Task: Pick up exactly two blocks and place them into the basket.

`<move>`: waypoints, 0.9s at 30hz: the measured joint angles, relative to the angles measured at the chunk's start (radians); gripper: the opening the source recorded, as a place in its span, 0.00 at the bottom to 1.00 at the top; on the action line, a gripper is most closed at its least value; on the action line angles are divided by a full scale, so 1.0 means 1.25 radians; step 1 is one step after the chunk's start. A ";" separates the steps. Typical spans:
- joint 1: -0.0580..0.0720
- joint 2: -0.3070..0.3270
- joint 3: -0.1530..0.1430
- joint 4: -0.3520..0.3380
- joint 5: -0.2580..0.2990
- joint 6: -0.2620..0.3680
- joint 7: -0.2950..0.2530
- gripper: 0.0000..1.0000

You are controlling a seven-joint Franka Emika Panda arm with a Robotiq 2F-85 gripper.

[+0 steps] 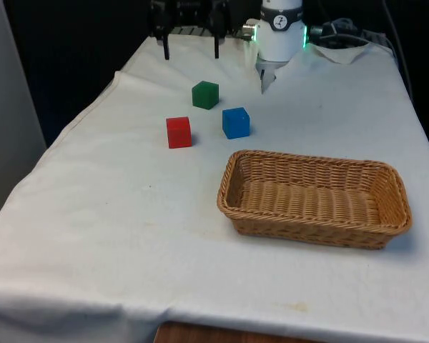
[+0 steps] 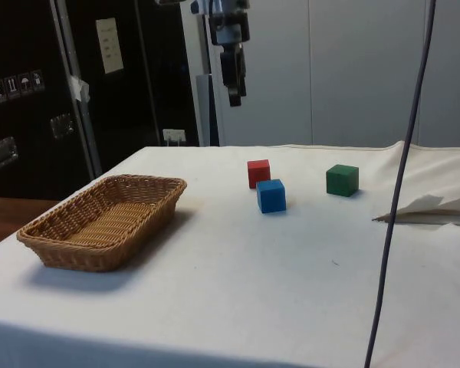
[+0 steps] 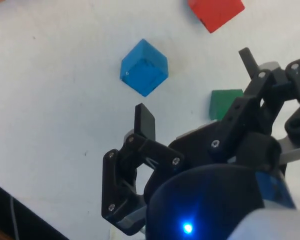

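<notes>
I am holding my claw (image 3: 195, 87) spread and empty high above the worktop (image 1: 129, 214); the green block (image 1: 205, 94), blue block (image 1: 236, 122) and red block (image 1: 179, 132) are sitting close together, apart from the empty basket (image 1: 393, 196); descending off-centre risks nudging a neighbour.

Three blocks (image 1: 205, 94) clustered on table (image 1: 114, 214), basket (image 1: 314, 227) apart, front view's right

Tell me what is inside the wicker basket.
The brown woven wicker basket holds nothing: its bare woven floor shows in the front and side views. All three cubes sit on the cloth outside it.
</notes>
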State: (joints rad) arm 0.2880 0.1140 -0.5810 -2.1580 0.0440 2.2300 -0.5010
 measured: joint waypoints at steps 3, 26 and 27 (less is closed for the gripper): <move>0.000 0.006 0.000 -0.009 0.006 0.016 -0.011 1.00; 0.001 0.116 0.007 -0.086 0.107 0.198 -0.150 1.00; 0.001 0.122 0.007 -0.086 0.111 0.204 -0.156 1.00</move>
State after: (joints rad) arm 0.2890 0.2670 -0.5720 -2.2660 0.1830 2.4850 -0.6960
